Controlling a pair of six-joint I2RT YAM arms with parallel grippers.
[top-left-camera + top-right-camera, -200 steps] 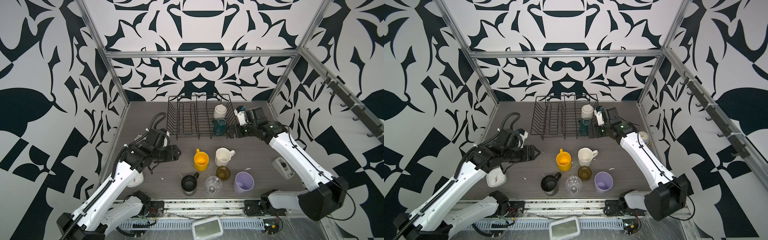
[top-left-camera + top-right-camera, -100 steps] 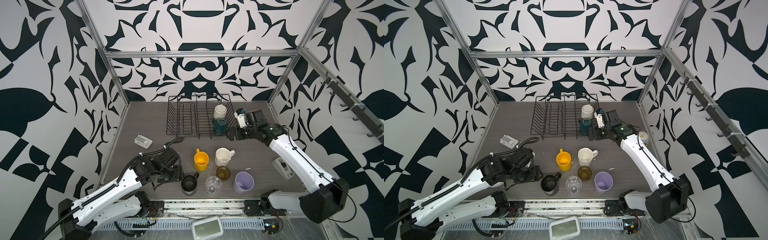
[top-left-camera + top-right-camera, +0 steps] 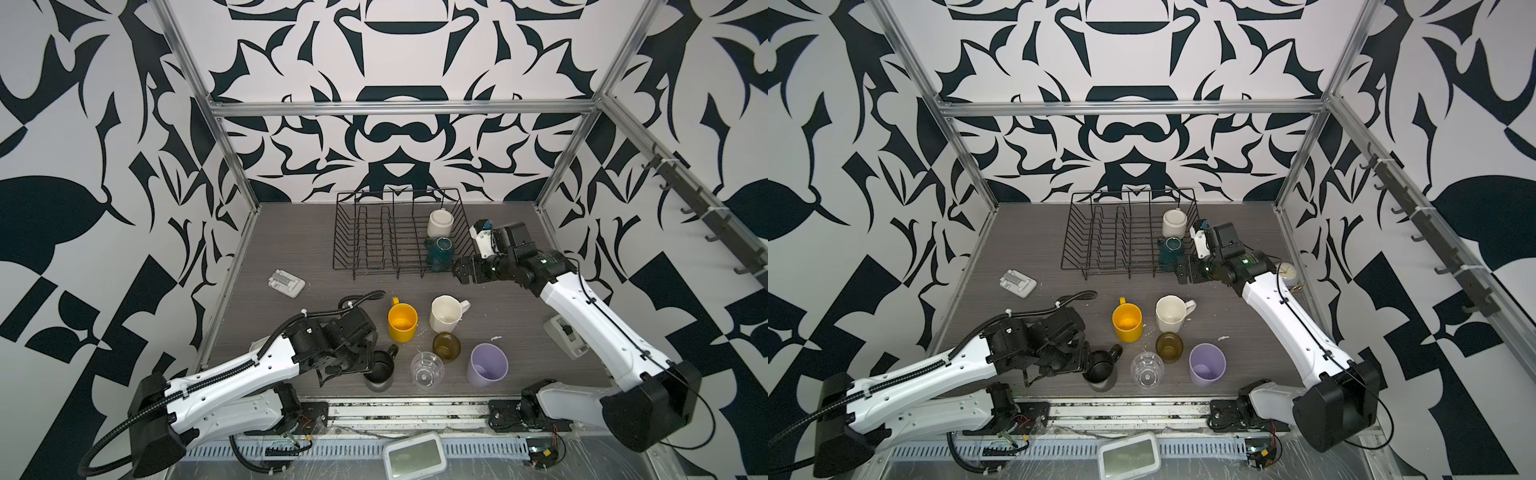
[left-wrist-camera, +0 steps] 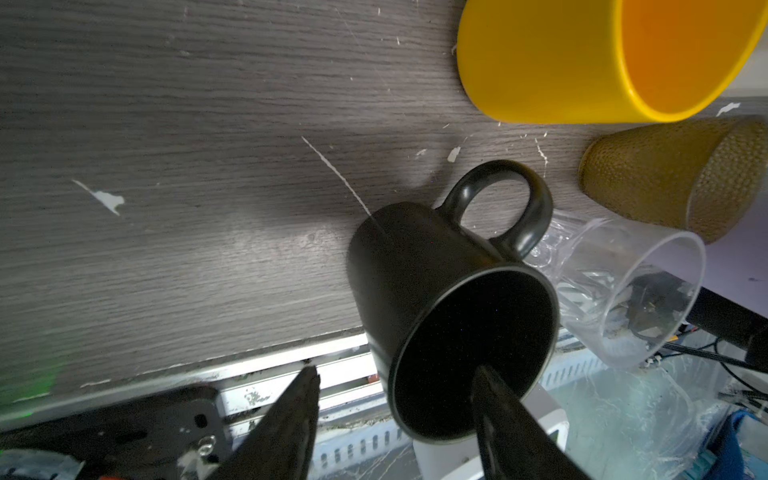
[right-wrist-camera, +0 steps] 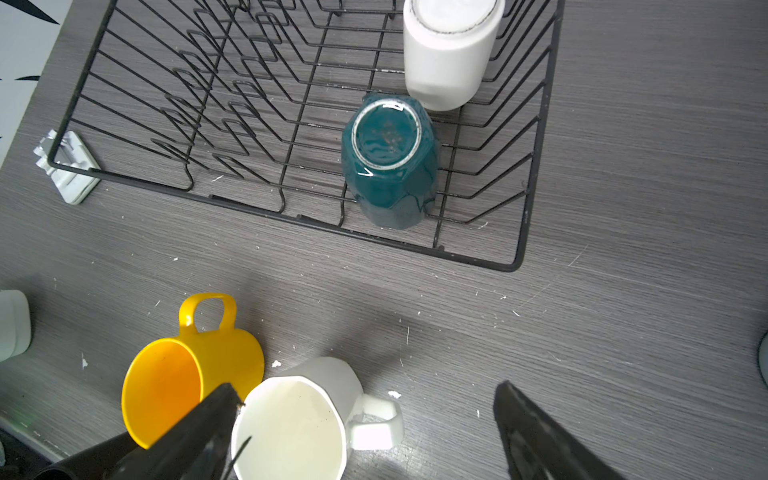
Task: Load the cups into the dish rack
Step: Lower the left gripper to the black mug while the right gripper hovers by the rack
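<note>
While two cups are sitting upside down at the right end of the dish rack, a white mug at the back and a teal mug just in front of it, six are standing upright on the bench: the yellow mug, faceted white mug, amber glass, clear glass, lilac tumbler and black mug. The left pincer is straddling the black mug's wall, one finger inside the mouth and one outside, jaws apart and not clamping it. A third pickup is seemingly just beginning. The right pincer is hovering wide open and empty beside the rack's near right corner.
</note>
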